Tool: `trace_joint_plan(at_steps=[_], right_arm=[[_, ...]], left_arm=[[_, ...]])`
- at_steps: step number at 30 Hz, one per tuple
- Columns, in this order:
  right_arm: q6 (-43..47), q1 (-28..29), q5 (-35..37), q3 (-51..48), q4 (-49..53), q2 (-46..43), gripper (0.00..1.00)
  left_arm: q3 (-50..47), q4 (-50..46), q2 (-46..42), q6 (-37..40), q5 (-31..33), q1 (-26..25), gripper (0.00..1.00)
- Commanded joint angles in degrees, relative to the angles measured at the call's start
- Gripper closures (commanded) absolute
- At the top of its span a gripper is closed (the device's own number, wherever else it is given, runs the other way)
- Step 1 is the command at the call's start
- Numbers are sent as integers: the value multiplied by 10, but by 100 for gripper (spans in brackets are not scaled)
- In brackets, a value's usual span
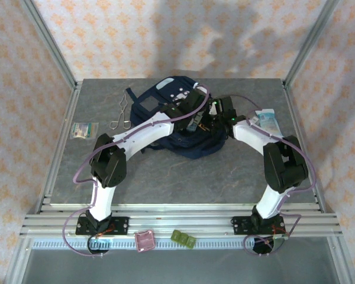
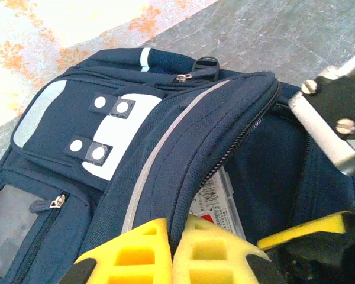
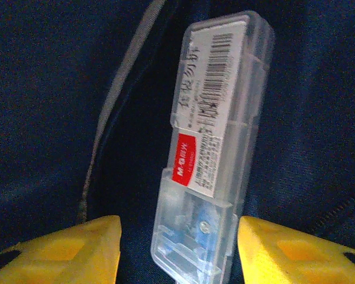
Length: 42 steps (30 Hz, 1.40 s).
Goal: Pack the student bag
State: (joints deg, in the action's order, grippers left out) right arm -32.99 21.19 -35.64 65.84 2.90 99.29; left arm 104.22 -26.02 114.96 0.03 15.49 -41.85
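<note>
Student bag point(image 1: 189, 148) lies on the table point(image 1: 165, 177), under both grippers, with its main compartment unzipped. Left gripper point(image 2: 170, 239): fingers clamped on the bag's zipper rim, which passes between them. Right gripper point(image 3: 177, 248): fingers apart over the bag's interior. A clear plastic case point(image 3: 216, 118) lies between them, not pinched.

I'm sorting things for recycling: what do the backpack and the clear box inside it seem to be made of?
The backpack: probably woven synthetic fabric, matte navy; the weave texture shows, with stitched seams and a grey stripe. The clear box: likely hard plastic, glossy and see-through, with moulded edges; a printed paper label with barcode is stuck on.
</note>
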Motion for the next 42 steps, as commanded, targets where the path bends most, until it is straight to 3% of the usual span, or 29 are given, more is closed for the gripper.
trace_joint_plan(at_steps=[1, 7, 11, 14, 15, 17, 20, 29, 33, 34, 42], right_arm=[[-24, -1, -16, 6, -51, 20, 47], [-58, 8, -61, 7, -120, 53, 53], [-54, 9, -61, -6, -132, 49, 51], [-51, 7, -70, -44, -170, 18, 78], [-42, 6, -59, -49, -158, 9, 79], [-11, 5, -31, -50, -103, -12, 74], [21, 3, 18, -67, -42, -59, 55], [43, -43, 111, -160, 62, -233, 52], [34, -85, 207, -163, 130, -278, 34], [32, -96, 236, -158, 152, -279, 28], [-7, -179, 314, -102, 229, -175, 25]], left_arm=[[25, 32, -49, -11, 6, 4, 100], [22, 34, -51, -21, -2, 4, 100], [20, 34, -51, -22, 0, 4, 100], [15, 36, -52, -22, 3, 4, 100], [14, 37, -53, -22, 4, 4, 100], [9, 39, -53, -21, 7, 4, 100], [1, 40, -53, -18, 12, 4, 100], [-18, 53, -53, -20, 6, 5, 100], [-21, 54, -53, -20, 6, 6, 100], [-21, 54, -53, -20, 5, 6, 100], [-26, 49, -52, -28, 4, 6, 100]])
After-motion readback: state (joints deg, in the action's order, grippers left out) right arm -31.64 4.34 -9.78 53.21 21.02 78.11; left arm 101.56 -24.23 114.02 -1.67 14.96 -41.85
